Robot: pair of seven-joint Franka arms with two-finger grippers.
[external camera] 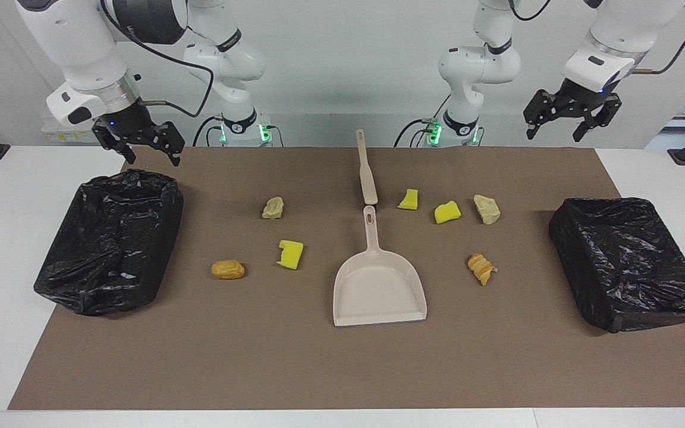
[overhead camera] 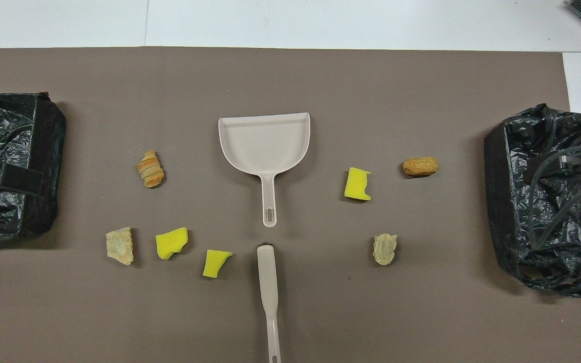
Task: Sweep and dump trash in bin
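No legible text, label, brand, number or sign on anything here.

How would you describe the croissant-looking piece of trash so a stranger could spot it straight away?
Start at the beige dustpan in the middle of the brown mat. Beside its pan, toward the left arm's end, lies the croissant-like lump. It alone is ridged with orange-brown stripes; its neighbours are plain yellow or pale beige.

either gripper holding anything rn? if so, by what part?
Nothing held. Left gripper and right gripper both hang open and empty in the air; brush and dustpan lie untouched on the mat.
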